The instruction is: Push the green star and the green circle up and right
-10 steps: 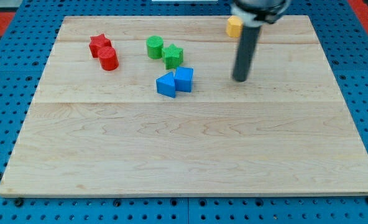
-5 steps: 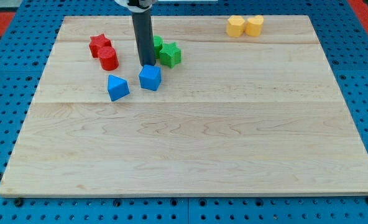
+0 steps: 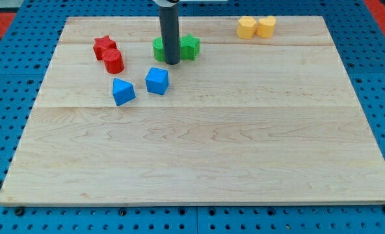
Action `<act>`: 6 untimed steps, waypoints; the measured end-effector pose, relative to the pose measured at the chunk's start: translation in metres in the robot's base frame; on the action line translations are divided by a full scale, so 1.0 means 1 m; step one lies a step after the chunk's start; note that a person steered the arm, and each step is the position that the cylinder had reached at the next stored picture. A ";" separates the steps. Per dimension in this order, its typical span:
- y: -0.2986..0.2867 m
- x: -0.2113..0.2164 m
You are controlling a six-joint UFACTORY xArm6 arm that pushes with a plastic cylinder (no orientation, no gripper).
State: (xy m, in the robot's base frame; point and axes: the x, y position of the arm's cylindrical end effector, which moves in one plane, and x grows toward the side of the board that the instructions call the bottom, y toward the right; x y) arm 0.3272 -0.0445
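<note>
The green star lies near the view's top, just right of my rod. The green circle lies just left of the rod and is partly hidden by it. My tip sits between the two green blocks at their lower edge, touching or very close to both. The dark rod rises straight up out of the view's top.
A red star and a red cylinder sit at the upper left. Two blue blocks lie below the green ones. Two yellow blocks sit at the top right of the wooden board.
My tip swept left across the blue blocks, splitting them apart, then moved right and up between the green blocks. The green star has shifted up and right.
</note>
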 end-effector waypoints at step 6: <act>0.032 -0.019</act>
